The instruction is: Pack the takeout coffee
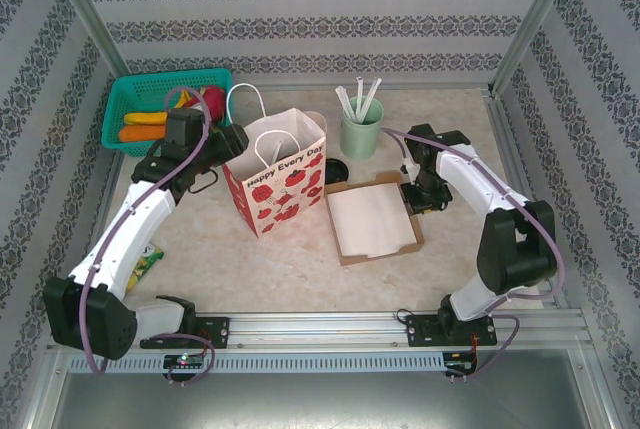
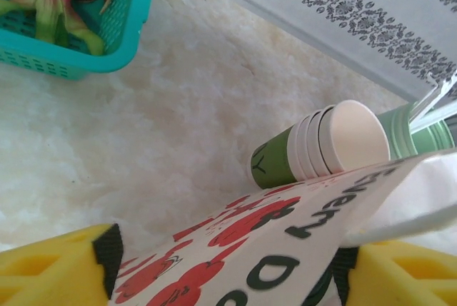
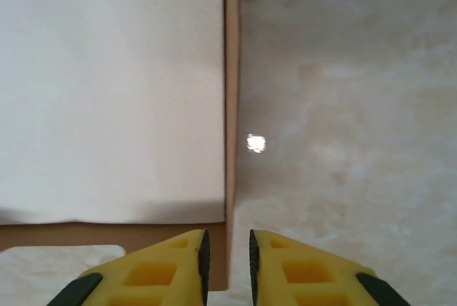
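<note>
Left end effector [image 2: 228,257] astride the bag [image 1: 275,184] rim, right end effector [image 3: 228,249] at the tray [image 3: 231,70]; coffee [image 1: 335,166] already in the bag.
Left jaws stand wide with the bag's left wall between them, not visibly clamped. Right jaws are narrow, one on either side of the tray's right wall with a sliver of gap, holding nothing. The coffee stands inside the bag, its straw showing. The step looks like adjusting the bag, after the coffee was put in. The next move likely calls for the right arm to back off the tray while the left steadies the rim.
</note>
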